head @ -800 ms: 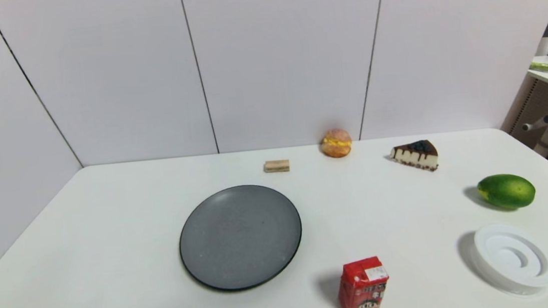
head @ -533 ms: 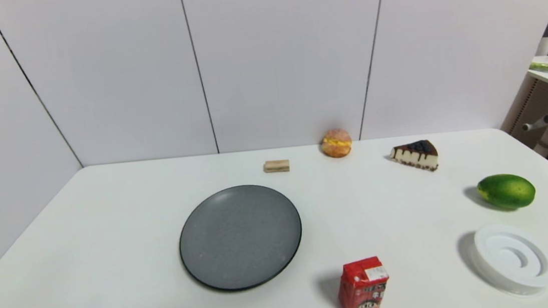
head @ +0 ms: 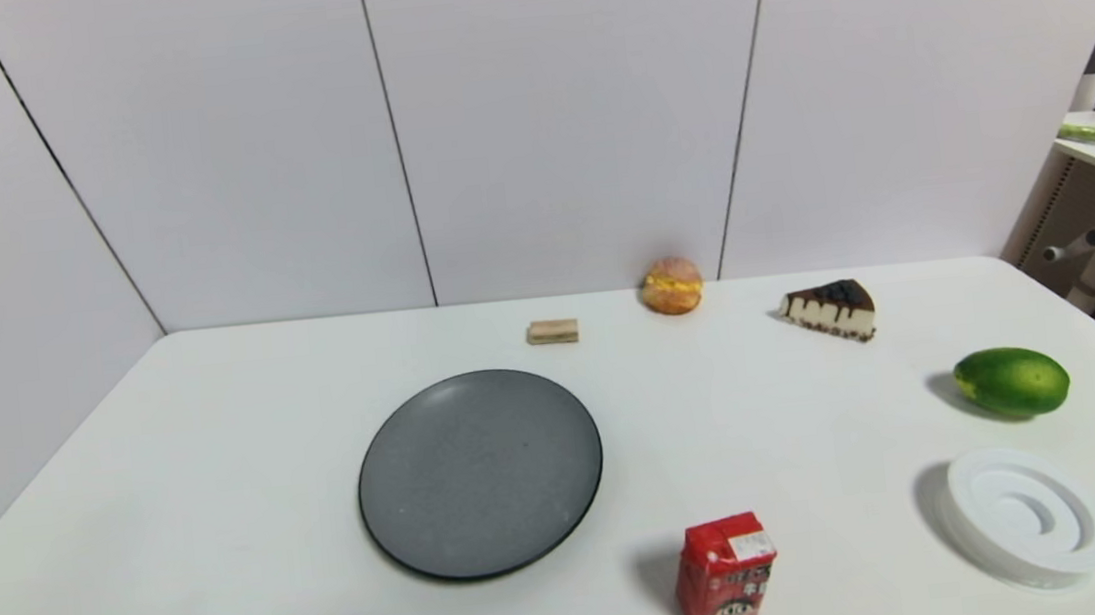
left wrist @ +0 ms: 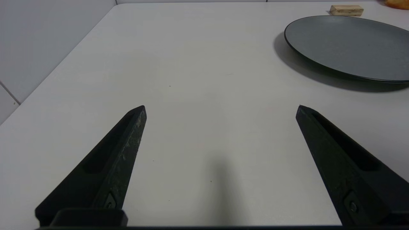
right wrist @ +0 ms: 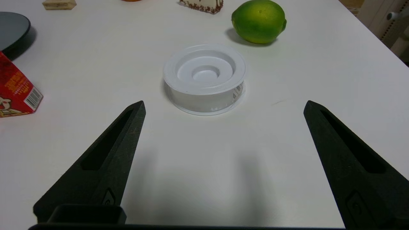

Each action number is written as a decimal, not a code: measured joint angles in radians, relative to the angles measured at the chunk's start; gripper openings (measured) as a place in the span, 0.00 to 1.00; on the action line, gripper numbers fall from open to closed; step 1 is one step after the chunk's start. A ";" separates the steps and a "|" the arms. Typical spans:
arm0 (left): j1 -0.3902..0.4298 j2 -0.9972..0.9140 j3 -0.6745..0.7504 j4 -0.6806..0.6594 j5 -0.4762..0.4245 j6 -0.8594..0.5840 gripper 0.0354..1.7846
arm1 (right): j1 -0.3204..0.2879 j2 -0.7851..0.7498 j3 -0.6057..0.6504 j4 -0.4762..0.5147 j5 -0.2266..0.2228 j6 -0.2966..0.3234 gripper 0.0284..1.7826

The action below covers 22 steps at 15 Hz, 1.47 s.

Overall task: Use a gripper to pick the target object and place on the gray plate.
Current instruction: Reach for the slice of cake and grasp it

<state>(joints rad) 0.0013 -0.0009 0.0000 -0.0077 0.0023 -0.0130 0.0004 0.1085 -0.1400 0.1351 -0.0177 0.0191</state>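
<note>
The cake slice (head: 831,310), cream-sided with a dark chocolate top and blueberries, lies at the back right of the white table; only its lower edge (right wrist: 202,5) shows in the right wrist view. The gray plate (head: 480,473) lies flat mid-table, left of centre, and shows in the left wrist view (left wrist: 348,44). Neither arm shows in the head view. My left gripper (left wrist: 221,108) is open and empty over bare table near the front left, short of the plate. My right gripper (right wrist: 224,104) is open and empty near the front right, just before the white ringed disc.
A white ringed disc (head: 1028,514) and a green fruit (head: 1012,381) lie between my right gripper and the cake. A red drink carton (head: 726,572) stands front centre. An orange bun (head: 672,285) and a tan wafer block (head: 552,331) sit at the back. Walls close the back and left.
</note>
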 joint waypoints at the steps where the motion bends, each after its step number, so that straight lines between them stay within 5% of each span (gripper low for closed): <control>1: 0.000 0.000 0.000 0.000 0.000 0.000 0.94 | 0.000 0.060 -0.066 0.020 -0.001 0.002 0.96; 9: 0.000 0.000 0.000 0.000 0.000 0.000 0.94 | 0.009 0.771 -0.694 0.063 0.009 -0.001 0.96; 12: 0.000 0.000 0.000 0.000 0.000 0.000 0.94 | 0.011 1.081 -0.940 0.066 0.065 -0.019 0.96; 15: 0.000 0.000 0.000 0.000 0.000 0.000 0.94 | 0.007 1.350 -1.124 0.064 0.167 -0.081 0.96; 18: 0.000 0.000 0.000 0.000 0.000 0.000 0.94 | -0.007 1.534 -1.198 0.059 0.296 -0.259 0.96; 22: 0.000 0.000 0.000 0.000 0.000 0.000 0.94 | -0.101 1.709 -1.246 0.059 0.648 -0.585 0.96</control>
<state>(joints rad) 0.0013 -0.0009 0.0000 -0.0077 0.0023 -0.0134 -0.1009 1.8179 -1.3864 0.1943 0.6302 -0.5657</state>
